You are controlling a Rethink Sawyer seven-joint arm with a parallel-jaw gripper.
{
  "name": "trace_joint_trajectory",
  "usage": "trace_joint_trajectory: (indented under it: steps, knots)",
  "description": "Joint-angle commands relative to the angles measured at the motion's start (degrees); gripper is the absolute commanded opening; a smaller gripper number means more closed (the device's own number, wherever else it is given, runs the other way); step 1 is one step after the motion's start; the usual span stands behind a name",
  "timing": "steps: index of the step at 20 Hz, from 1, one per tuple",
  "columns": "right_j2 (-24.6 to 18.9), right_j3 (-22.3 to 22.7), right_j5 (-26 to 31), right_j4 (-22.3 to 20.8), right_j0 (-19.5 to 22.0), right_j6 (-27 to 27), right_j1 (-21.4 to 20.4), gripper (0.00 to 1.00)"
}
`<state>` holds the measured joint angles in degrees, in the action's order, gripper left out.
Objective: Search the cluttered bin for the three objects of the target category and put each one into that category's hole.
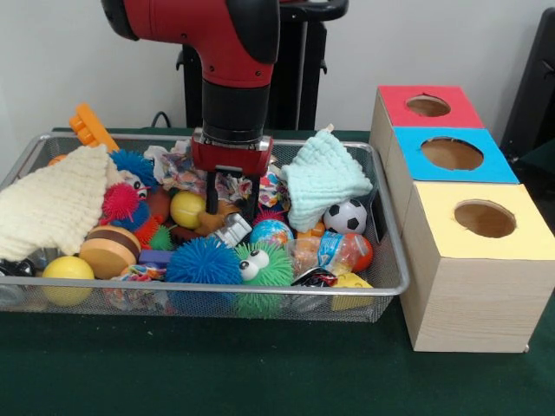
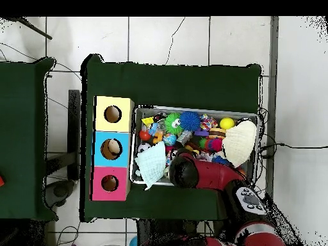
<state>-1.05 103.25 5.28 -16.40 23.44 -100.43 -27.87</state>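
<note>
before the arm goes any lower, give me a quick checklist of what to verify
1. Gripper inside the bin, above the toys: ok.
2. Gripper open around the yellow ball: no, the ball is outside the fingers.
3. Which toy sits directly beneath: cannot tell; a silver toy lies close.
4. Red hole unobstructed: ok.
5. Mint cloth clear of the gripper: ok, it is off to the side.
6. Bin flat on the green table: ok.
</note>
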Motion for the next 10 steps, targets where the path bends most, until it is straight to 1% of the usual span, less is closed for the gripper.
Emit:
trace_joint_trajectory:
  steps: [1,10]
  knots:
    - [-0.26,-6.46,-4.03,0.17,-0.39,-7.2,3.72,1.0]
    - [-0.83,-6.83,-4.81,-0.23,0.36,-6.73,4.7,1.0]
